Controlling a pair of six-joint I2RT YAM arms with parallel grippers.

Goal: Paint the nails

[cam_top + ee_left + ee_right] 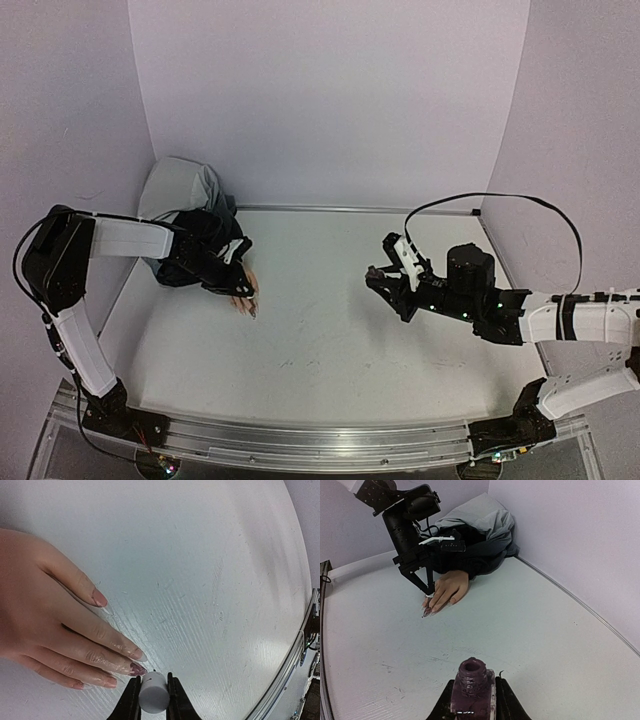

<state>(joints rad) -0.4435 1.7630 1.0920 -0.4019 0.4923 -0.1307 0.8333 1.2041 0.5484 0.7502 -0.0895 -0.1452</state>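
Nearest, on the right side of the table [330, 350], the right claw [473, 686] is clamped tight around a small dark-purple bottle [472, 677]. The bottle stands upright with its neck open. It's well apart from everything else.

A bit further back on the left, the left claw [152, 680] has its jaws narrow, pinching a little white cap [152, 695]. It points down at the fingertips of a peach hand [45, 610], which lies flat and palm-down on the table, fingers towards the near side.

The nails [137, 669] are right there, just beside the cap. The closest one is dark purple, the one next to it looks bare and glossy, and the others are kinda pinkish. Can't tell whether anything under the cap actually touches a nail, since the cap blocks that spot.

Behind the hand, a black sleeve [470, 562] covers the wrist. Past that, a grey cloth [185, 185] is bunched into the far left corner against the walls.
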